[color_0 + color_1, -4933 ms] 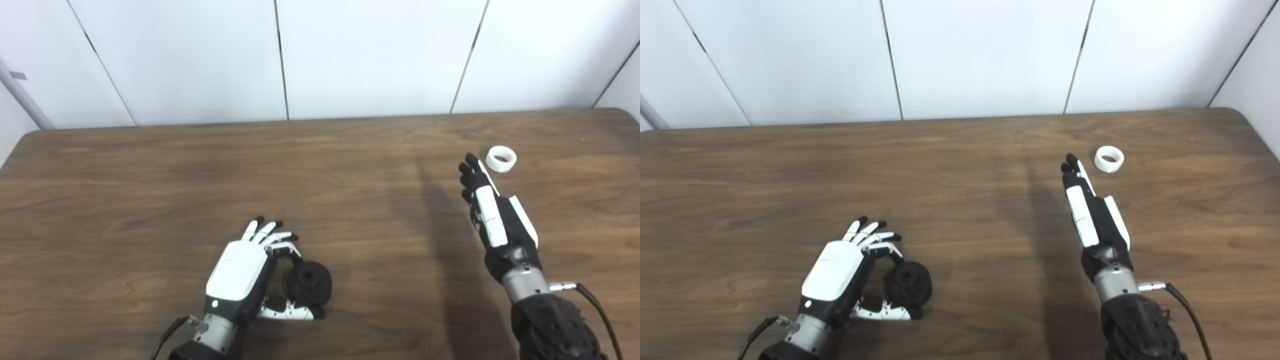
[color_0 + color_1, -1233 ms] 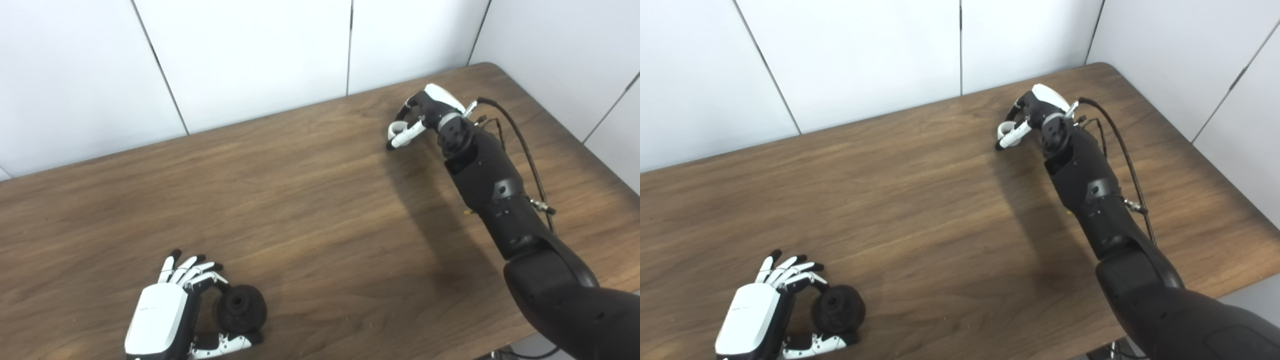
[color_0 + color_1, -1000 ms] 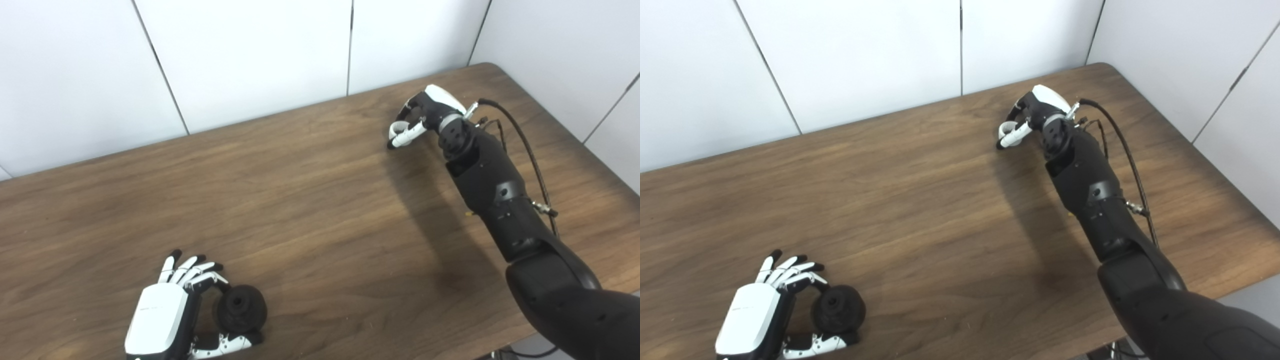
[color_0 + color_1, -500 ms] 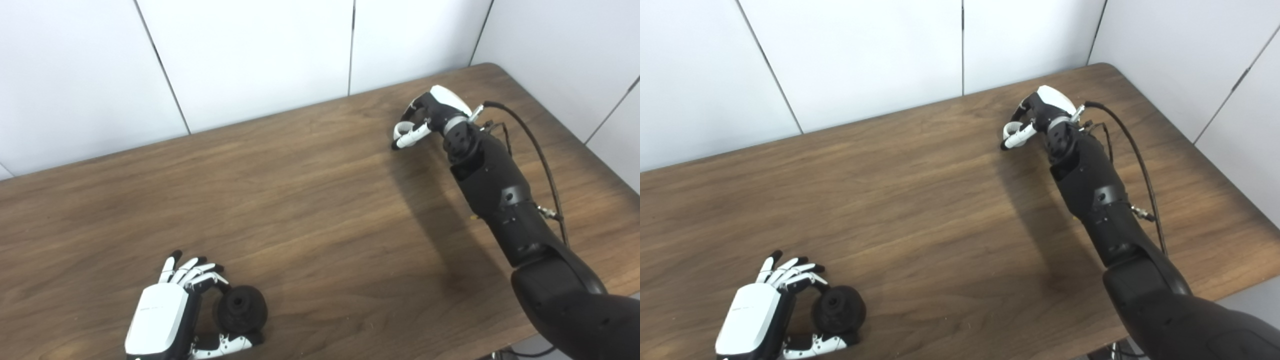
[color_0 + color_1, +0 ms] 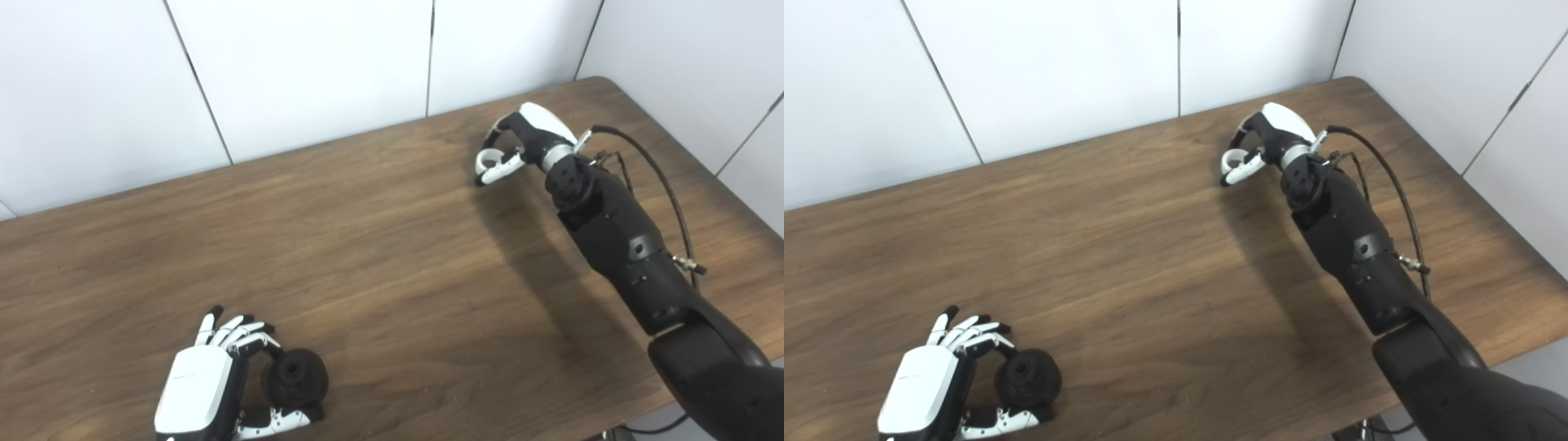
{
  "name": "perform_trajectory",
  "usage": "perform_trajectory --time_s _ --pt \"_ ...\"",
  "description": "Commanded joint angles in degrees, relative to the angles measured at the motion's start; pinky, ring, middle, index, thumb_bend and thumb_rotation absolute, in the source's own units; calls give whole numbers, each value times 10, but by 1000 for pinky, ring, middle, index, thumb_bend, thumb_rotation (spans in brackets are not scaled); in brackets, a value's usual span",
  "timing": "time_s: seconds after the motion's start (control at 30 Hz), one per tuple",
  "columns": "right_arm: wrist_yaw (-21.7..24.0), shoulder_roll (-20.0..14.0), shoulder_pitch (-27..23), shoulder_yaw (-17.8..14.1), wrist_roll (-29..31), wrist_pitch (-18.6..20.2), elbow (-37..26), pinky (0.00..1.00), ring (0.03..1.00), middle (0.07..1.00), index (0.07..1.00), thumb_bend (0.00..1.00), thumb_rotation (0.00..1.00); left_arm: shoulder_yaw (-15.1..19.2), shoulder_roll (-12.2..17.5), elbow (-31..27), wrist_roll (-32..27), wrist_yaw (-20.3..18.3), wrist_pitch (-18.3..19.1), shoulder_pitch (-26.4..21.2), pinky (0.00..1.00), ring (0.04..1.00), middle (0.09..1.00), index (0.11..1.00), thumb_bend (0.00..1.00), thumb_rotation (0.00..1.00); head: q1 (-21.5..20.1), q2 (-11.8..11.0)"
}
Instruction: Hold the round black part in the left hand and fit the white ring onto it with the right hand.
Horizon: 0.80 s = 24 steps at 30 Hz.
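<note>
Both hands busy, left hand (image 5: 202, 392) cupping round black part (image 5: 297, 378), right hand (image 5: 520, 144) fingers pinching white ring (image 5: 485, 163)

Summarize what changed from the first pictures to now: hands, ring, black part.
The right robot hand went from flat and open beside the white ring to curled around it at the table's far right. The head cameras also turned right. The left robot hand stayed cupped around the round black part on the table.
</note>
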Motion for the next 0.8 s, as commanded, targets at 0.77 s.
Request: perform_trajectory --time_s 0.77 --pt "221 17 36 58 -4 30 -353 991 955 823 484 524 134 -44 -48 13 75 -16 40 -18 1000 892 774 484 525 59 162 29"
